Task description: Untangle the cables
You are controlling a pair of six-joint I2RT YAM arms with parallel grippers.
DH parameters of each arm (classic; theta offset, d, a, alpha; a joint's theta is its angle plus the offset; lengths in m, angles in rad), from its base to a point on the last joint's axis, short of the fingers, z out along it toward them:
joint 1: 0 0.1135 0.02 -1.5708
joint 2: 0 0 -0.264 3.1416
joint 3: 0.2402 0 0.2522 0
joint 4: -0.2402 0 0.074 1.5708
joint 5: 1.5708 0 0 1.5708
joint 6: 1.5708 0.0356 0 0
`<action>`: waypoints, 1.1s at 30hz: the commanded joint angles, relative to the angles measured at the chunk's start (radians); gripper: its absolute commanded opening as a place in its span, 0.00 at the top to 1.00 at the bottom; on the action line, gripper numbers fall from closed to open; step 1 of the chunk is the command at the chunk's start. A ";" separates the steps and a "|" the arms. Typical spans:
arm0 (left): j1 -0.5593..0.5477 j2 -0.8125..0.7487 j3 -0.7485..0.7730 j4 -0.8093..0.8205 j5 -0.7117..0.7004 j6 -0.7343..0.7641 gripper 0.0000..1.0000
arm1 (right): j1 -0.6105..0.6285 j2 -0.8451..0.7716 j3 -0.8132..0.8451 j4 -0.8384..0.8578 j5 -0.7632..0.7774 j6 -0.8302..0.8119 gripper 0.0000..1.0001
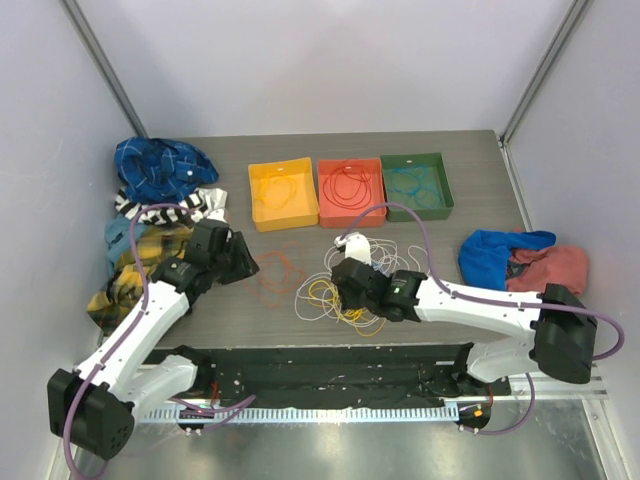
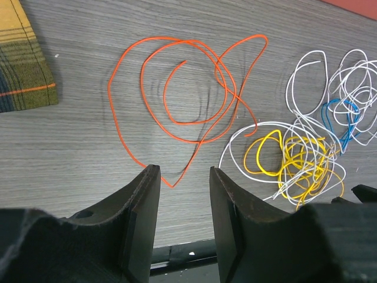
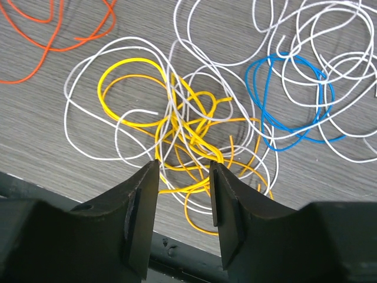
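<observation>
A tangle of yellow and white cables [image 3: 188, 135] lies near the table's front edge, with a blue cable [image 3: 288, 100] and more white loops [image 3: 312, 35] to its right. My right gripper [image 3: 184, 168] hangs low over the tangle, open, with yellow strands lying in the gap between its jaws and touching neither. An orange cable [image 2: 182, 88] lies apart from the tangle to the left, in loose loops. My left gripper [image 2: 184, 172] stands open and empty just short of the orange cable's near bend. In the top view the right gripper [image 1: 340, 275] and the left gripper [image 1: 240, 262] flank the orange cable [image 1: 280, 270].
Three bins stand in a row at the back: yellow [image 1: 262, 215], red [image 1: 325, 208] and green [image 1: 446, 190], each holding cable loops. Cloths are piled at the left [image 1: 160, 168] and at the right [image 1: 520, 262]. A plaid cloth's corner [image 2: 23, 65] lies left of the orange cable.
</observation>
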 commanded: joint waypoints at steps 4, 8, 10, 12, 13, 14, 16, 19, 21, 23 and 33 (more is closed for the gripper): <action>-0.004 0.009 -0.002 0.038 0.009 -0.011 0.57 | 0.003 0.053 -0.029 0.024 0.072 0.055 0.56; -0.004 0.000 -0.002 0.031 0.010 -0.011 0.57 | -0.001 0.133 -0.040 0.061 0.080 0.046 0.59; -0.004 -0.005 -0.005 0.031 0.009 -0.013 0.57 | -0.020 0.157 -0.044 0.081 0.070 0.043 0.62; -0.004 -0.003 -0.007 0.034 0.009 -0.016 0.57 | -0.036 0.174 -0.041 0.090 0.073 0.044 0.69; -0.004 0.000 -0.007 0.035 0.010 -0.017 0.57 | -0.035 0.168 -0.041 0.093 0.083 0.040 0.79; -0.004 -0.002 -0.007 0.040 0.038 -0.017 0.57 | -0.037 0.159 -0.041 0.093 0.099 0.035 0.83; -0.004 -0.003 -0.005 0.046 0.047 -0.019 0.57 | -0.037 0.098 -0.024 0.076 0.125 0.017 0.99; -0.004 -0.006 0.004 0.060 0.060 -0.017 0.58 | -0.032 -0.052 0.047 0.021 0.164 -0.035 0.99; -0.004 -0.008 0.008 0.069 0.066 -0.013 0.58 | -0.017 -0.124 0.162 -0.018 0.208 -0.086 0.99; -0.004 -0.003 0.016 0.077 0.066 -0.013 0.58 | -0.007 -0.195 0.260 -0.043 0.234 -0.158 0.99; -0.004 -0.026 0.013 0.087 0.069 -0.025 0.58 | -0.003 -0.325 0.453 -0.125 0.305 -0.177 0.99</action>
